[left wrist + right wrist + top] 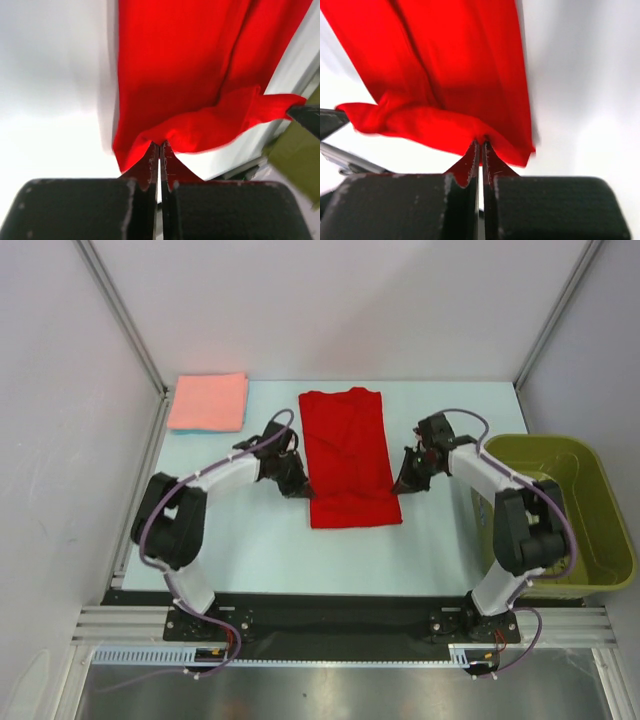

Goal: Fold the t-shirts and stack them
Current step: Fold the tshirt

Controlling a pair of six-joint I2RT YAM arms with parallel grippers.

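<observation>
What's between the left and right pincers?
The red t-shirt: its near end spans the gap between the left pincer and the right pincer, each shut on a corner. Clearest in the top view.

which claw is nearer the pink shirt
Left. The left claw pinches the red shirt at its near-left corner, right of the pink shirt; the right claw pinches the near-right corner, farther.

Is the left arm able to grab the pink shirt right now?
Probably not yet. The left hand is pinching the red shirt by its corner, so it would have to let go first. Nothing lies between it and the pink shirt, though.
</observation>
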